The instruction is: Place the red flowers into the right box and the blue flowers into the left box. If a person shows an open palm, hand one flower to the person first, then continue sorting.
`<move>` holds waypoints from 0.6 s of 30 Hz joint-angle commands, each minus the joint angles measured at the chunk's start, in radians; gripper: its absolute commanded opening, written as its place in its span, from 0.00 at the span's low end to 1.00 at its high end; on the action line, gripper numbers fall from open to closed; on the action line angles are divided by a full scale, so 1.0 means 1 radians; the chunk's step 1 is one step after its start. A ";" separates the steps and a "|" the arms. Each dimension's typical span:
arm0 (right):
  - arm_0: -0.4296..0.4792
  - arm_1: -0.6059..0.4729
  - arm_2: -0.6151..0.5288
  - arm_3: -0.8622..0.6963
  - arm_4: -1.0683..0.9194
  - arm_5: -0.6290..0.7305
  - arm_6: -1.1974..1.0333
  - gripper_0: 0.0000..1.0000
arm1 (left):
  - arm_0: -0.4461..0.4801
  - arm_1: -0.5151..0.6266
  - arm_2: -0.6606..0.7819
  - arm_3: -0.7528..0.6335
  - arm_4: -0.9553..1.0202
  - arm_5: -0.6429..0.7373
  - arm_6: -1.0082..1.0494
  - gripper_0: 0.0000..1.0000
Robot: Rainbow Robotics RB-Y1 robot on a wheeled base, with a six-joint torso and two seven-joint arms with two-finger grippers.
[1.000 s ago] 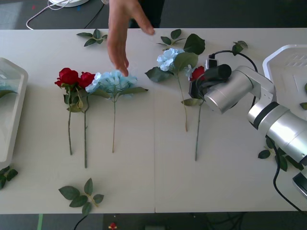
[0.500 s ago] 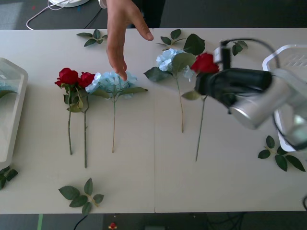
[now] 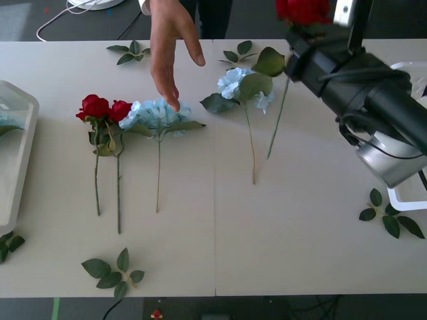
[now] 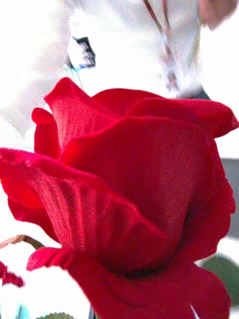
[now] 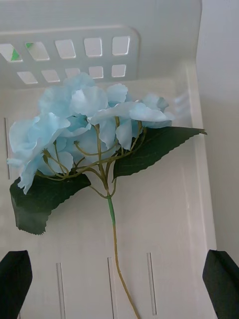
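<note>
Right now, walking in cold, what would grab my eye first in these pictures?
The red rose held high at the table's far right by the right claw, its stem dangling free. Next, a person's open hand reaching over the far edge above the blue flower and two red roses. Another blue flower already lies in the left box.

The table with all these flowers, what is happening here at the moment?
The right gripper holds a red rose lifted off the table, its stem hanging down, near the far edge. A person's hand reaches over the table with fingers spread, fingertips near a blue flower. Two red roses and another blue flower lie on the table. The left gripper is open above the left box, where a blue flower already lies.
</note>
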State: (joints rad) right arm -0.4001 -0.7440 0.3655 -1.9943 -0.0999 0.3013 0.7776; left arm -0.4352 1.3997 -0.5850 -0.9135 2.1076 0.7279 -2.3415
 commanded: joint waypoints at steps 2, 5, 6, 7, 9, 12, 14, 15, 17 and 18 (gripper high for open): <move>-0.134 0.077 -0.010 -0.032 0.092 -0.056 0.032 0.00 | 0.006 0.058 0.031 0.013 0.009 -0.011 -0.036 1.00; -0.178 0.103 -0.003 -0.014 0.128 -0.094 0.032 0.00 | 0.006 0.058 0.031 0.013 0.009 -0.011 -0.036 1.00; -0.197 0.112 0.004 -0.003 0.138 -0.110 0.032 0.00 | 0.006 0.058 0.031 0.013 0.009 -0.011 -0.036 1.00; -0.207 0.117 0.009 0.003 0.141 -0.117 0.031 0.00 | 0.006 0.058 0.031 0.013 0.009 -0.011 -0.036 1.00; -0.241 0.135 0.021 0.034 0.144 -0.153 0.031 0.00 | 0.006 0.058 0.031 0.013 0.009 -0.011 -0.036 1.00; -0.267 0.150 0.032 0.061 0.160 -0.176 0.032 0.00 | 0.006 0.058 0.031 0.013 0.009 -0.011 -0.036 1.00; -0.290 0.167 0.043 0.086 0.184 -0.185 0.032 0.00 | 0.006 0.058 0.031 0.013 0.009 -0.011 -0.036 1.00; -0.298 0.172 0.046 0.097 0.197 -0.186 0.029 0.00 | 0.006 0.058 0.031 0.013 0.009 -0.011 -0.036 1.00; -0.310 0.179 0.053 0.115 0.210 -0.186 0.029 0.00 | 0.006 0.058 0.031 0.013 0.009 -0.011 -0.036 1.00; -0.316 0.184 0.056 0.126 0.221 -0.188 0.028 0.00 | 0.006 0.058 0.031 0.013 0.009 -0.011 -0.036 1.00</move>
State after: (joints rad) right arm -0.6573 -0.5919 0.4060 -1.8820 0.0936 0.1270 0.7781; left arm -0.4352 1.3997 -0.5849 -0.9130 2.1078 0.7279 -2.3415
